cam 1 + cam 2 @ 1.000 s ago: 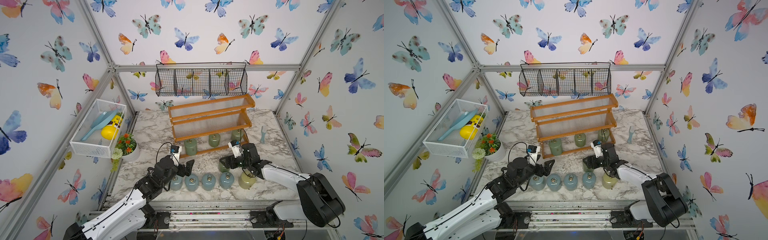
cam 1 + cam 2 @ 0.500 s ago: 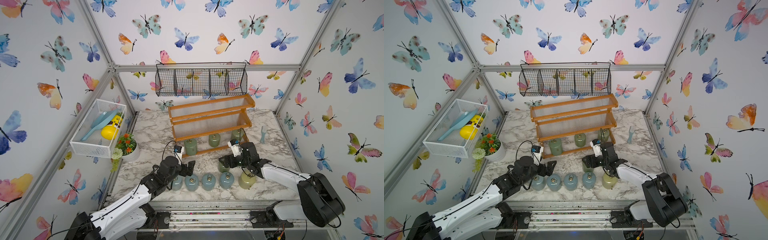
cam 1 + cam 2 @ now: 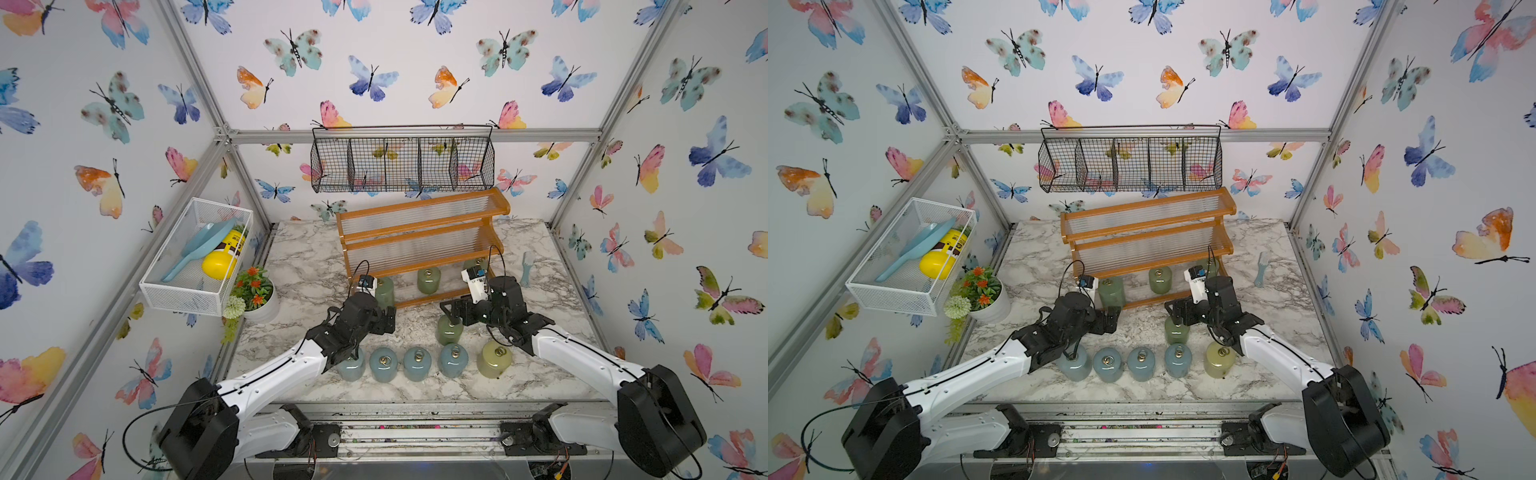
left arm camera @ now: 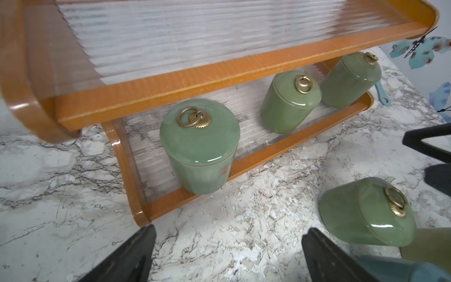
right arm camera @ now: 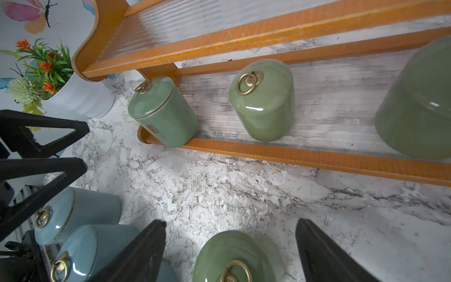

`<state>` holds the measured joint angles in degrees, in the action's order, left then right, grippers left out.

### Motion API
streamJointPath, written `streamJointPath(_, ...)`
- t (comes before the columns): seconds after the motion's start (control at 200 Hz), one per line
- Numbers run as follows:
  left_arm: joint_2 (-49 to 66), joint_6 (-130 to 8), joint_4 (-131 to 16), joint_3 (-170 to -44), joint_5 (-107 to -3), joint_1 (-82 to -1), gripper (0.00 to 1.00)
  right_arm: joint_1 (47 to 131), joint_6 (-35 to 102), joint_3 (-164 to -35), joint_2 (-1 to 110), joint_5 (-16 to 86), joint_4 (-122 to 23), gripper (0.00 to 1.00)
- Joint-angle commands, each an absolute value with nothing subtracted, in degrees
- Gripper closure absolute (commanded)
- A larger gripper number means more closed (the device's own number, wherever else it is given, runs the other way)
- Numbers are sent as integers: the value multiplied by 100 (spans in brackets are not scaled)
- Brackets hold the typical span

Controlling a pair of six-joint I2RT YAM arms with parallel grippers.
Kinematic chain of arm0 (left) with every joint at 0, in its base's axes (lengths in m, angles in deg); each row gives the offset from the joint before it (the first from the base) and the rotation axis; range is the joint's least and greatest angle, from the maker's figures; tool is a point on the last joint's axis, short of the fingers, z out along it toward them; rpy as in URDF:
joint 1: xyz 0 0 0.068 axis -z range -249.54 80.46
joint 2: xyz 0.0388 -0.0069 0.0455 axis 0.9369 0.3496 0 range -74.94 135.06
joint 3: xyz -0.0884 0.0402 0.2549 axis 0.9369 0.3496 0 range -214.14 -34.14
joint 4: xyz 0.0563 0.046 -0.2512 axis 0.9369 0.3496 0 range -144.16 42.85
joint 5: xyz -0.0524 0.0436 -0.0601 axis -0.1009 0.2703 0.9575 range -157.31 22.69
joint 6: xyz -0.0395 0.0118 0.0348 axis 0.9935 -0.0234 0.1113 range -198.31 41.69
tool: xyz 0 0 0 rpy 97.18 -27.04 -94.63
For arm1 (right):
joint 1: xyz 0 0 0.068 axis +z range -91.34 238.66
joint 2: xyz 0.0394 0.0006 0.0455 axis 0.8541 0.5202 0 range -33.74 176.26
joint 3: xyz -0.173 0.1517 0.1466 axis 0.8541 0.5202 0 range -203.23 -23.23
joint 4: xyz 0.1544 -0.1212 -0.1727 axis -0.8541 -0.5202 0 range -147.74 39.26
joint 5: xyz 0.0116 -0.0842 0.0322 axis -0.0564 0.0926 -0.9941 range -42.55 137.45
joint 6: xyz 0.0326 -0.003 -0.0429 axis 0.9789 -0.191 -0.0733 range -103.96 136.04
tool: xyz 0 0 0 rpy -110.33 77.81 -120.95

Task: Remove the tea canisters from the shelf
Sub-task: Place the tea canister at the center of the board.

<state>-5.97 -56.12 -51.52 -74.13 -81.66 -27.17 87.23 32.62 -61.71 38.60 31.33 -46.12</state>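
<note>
Right gripper [image 5: 230,222] straddles a sage canister [image 5: 234,254] parked off the shelf [image 5: 292,156], jaws parted, no grip; left gripper [image 4: 229,230] gapes wide, facing the next canister [image 4: 200,146]

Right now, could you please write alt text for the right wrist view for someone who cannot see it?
The right gripper stands open, black fingers flanking a sage green lidded canister on the marble table. Three more green canisters stand on the lowest tier of the orange-brown wooden shelf.

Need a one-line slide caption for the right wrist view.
Right pincer open astride a green canister on the marble table; three more green canisters sit on the shelf, bottom tier.
</note>
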Motion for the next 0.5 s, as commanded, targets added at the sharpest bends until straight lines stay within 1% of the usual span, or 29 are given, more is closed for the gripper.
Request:
streamJointPath(0.0,-234,-5548,-4880,-7748,-8344,-2761,2,8722,3183,-6269,3696,3291,-4789,10)
streamJointPath(0.175,263,-5403,-4967,-8004,-8483,-2788,1,8698,3169,-6225,3601,3321,-4807,10)
streamJointPath(0.491,1018,-5072,-4871,-8466,-9153,-2796,2,8679,3133,-6203,3605,3227,-4794,9)
